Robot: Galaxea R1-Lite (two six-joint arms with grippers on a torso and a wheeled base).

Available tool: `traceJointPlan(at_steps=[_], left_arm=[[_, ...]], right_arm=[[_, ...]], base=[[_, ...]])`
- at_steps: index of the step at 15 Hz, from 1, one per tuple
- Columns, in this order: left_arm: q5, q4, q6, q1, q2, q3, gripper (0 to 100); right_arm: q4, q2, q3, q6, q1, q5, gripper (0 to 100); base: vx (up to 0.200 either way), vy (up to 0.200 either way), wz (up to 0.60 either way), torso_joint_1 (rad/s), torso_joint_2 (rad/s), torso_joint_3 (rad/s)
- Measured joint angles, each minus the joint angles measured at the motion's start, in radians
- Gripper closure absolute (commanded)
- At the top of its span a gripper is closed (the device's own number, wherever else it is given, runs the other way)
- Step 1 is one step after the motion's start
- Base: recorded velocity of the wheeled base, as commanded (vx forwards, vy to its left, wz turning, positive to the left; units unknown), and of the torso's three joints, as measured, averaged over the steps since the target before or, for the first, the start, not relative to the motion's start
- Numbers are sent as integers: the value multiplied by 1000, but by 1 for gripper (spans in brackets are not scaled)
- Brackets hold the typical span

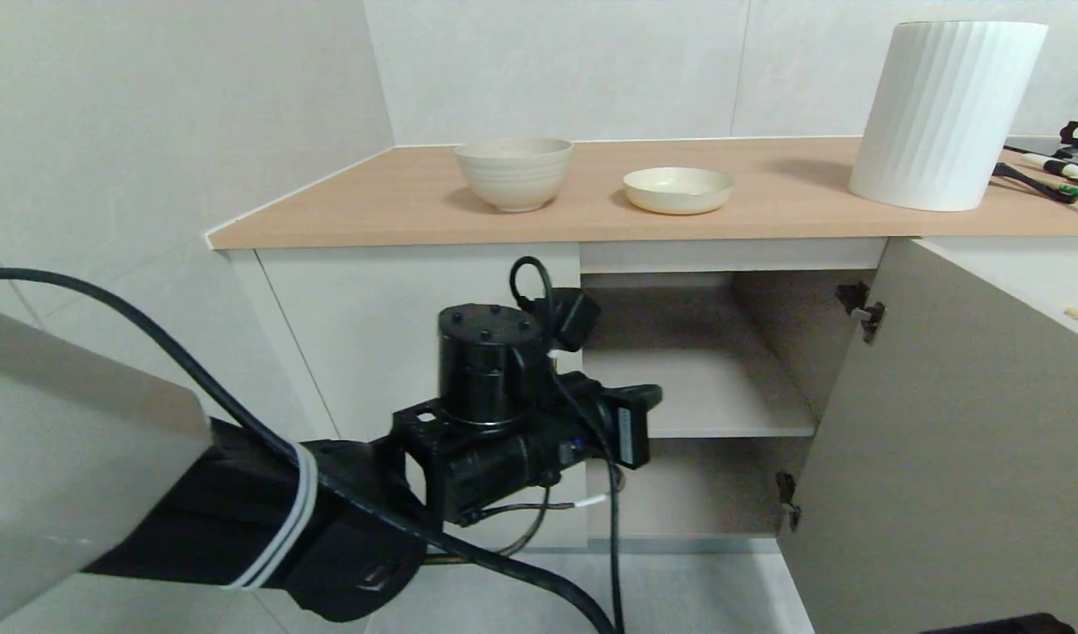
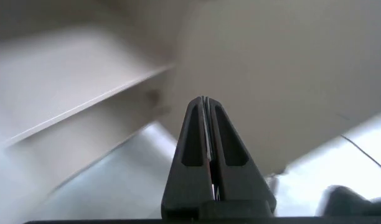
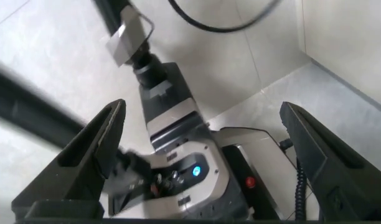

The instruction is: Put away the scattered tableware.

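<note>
On the wooden tabletop point(image 1: 398, 211), against a tiled wall point(image 1: 592, 62), a beige bowl point(image 1: 514, 173) and a shallow cream dish point(image 1: 678, 189) are seen standing upright. They are near each other but apart, the bowl to the left of the dish. Farther right a tall white ribbed cylinder point(image 1: 944, 114) is set on the same tabletop. Beyond it, at the right edge, several dark-handled utensils point(image 1: 1054, 172) are laid; their kind cannot be told.

Below the tabletop a cabinet point(image 1: 733, 255) is shown with its right door point(image 1: 953, 440) swung open and its left door point(image 1: 398, 326) shut. One shelf point(image 1: 706, 387) is seen inside at mid height.

The left arm point(image 1: 345, 493) is held low in front of the cabinet, where the shut door meets the open compartment, well apart from bowl and dish. In the left wrist view the left tool point(image 2: 203, 102) is seen closed, its two fingers pressed together and empty, and is pointed toward the open door. In the right wrist view the right tool point(image 3: 203, 107) is seen spread wide and empty, pointed nearly level.
</note>
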Motion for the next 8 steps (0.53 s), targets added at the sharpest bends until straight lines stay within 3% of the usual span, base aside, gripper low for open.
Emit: traceJointPlan(at_steps=[3,5,7,8], left_arm=[[-84,-2,0,164,-86,130,100],[-188,-2,0,257,-159,211,100],[-226,-2,7,299,-209,243,100],[-227,-2,8,306,-229,248,100]], right_arm=[[1,211,-162,-10,0,-3,0],[1,359,-294,-24,0,-7,0],[13,473,-402,-31,5,-47,0],[20,526,-447,-35,13,-119,0]], base=[[0,0,0,0,0,0],[0,0,0,0,0,0],[0,0,0,0,0,0],[0,0,0,0,0,0]])
